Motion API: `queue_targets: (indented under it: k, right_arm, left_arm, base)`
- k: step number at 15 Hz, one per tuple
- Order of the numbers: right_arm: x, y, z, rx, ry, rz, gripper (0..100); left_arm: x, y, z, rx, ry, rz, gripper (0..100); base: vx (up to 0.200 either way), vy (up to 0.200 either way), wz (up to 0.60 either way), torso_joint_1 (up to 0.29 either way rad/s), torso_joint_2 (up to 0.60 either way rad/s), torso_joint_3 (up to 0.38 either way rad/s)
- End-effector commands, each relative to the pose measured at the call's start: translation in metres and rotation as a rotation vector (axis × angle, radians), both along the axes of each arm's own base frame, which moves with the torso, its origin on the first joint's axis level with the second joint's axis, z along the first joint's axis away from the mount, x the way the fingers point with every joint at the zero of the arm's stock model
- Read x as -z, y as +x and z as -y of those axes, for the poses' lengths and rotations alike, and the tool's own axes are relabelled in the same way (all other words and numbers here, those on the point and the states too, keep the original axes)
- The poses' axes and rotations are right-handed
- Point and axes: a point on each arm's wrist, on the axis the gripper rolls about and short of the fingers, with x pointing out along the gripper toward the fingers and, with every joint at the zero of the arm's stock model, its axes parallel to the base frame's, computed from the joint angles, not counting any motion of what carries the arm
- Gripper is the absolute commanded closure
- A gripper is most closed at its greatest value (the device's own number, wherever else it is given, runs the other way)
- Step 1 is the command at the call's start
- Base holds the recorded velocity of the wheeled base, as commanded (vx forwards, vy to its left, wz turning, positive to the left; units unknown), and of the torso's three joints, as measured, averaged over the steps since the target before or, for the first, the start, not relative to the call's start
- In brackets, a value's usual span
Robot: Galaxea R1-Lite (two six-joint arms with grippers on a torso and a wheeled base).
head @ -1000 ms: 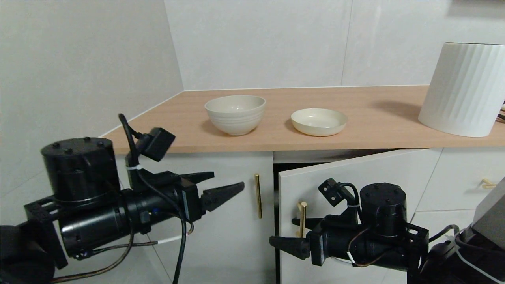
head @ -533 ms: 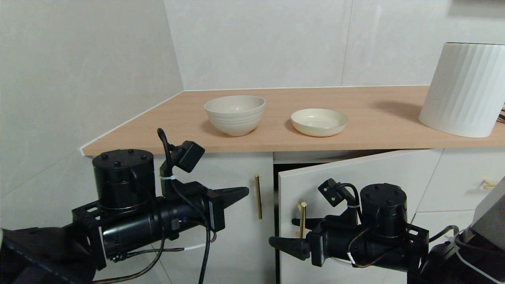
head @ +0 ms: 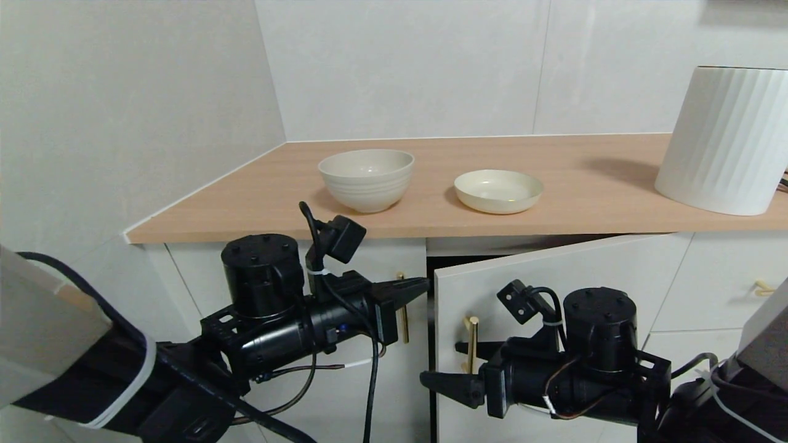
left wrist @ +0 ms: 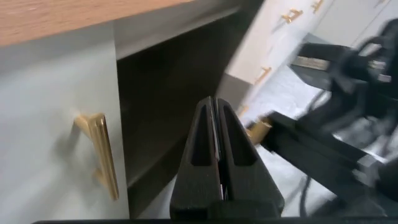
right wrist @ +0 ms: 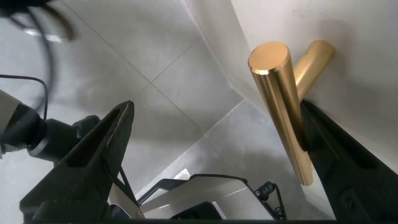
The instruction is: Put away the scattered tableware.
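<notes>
Left jaws came in from my left and closed empty, tips now past the left door handle point(head: 404, 326). Right jaws unchanged: open, straddling the ajar door's handle point(head: 472, 342). Cupboard is partly open. Bowl point(head: 367, 178) and shallow dish point(head: 498, 191) sit untouched on the wooden counter point(head: 603, 191). Ribbed white bin point(head: 720, 141) at right, tiled walls behind.

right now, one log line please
left gripper: jaws shut, near left door handle | right gripper: jaws open astride right door handle | right door ajar | bowl, shallow dish on countertop
</notes>
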Motion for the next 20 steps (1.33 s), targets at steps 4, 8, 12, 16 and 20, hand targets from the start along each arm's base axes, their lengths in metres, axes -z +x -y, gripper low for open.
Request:
queue_targets:
  k: [4, 8, 12, 16, 20]
  right_arm:
    - [0.002, -0.001, 0.0, -0.002, -0.007, -0.008, 0]
    - [0.003, -0.003, -0.001, -0.01, -0.01, -0.011, 0]
    - [0.003, -0.004, -0.001, -0.01, -0.013, -0.012, 0]
    - [0.002, -0.002, 0.002, 0.0, -0.011, -0.008, 0]
    - [0.008, 0.013, 0.024, 0.071, -0.075, 0.073, 0]
  left_arm:
    - [0.026, 0.015, 0.006, -0.014, 0.018, -0.034, 100]
    - [0.044, 0.025, 0.016, -0.006, 0.035, -0.056, 100]
    - [0.055, 0.033, 0.034, 0.02, 0.02, -0.035, 100]
    - [0.05, 0.029, 0.04, 0.041, 0.003, -0.012, 100]
    - [0.049, 0.019, 0.052, 0.078, -0.023, -0.033, 100]
  base:
    - [0.0, 0.0, 0.0, 0.0, 0.0, 0.0]
    - [0.0, 0.0, 0.0, 0.0, 0.0, 0.0]
    - [0.0, 0.0, 0.0, 0.0, 0.0, 0.0]
    - [0.0, 0.0, 0.0, 0.0, 0.0, 0.0]
    - [0.0, 0.0, 0.0, 0.0, 0.0, 0.0]
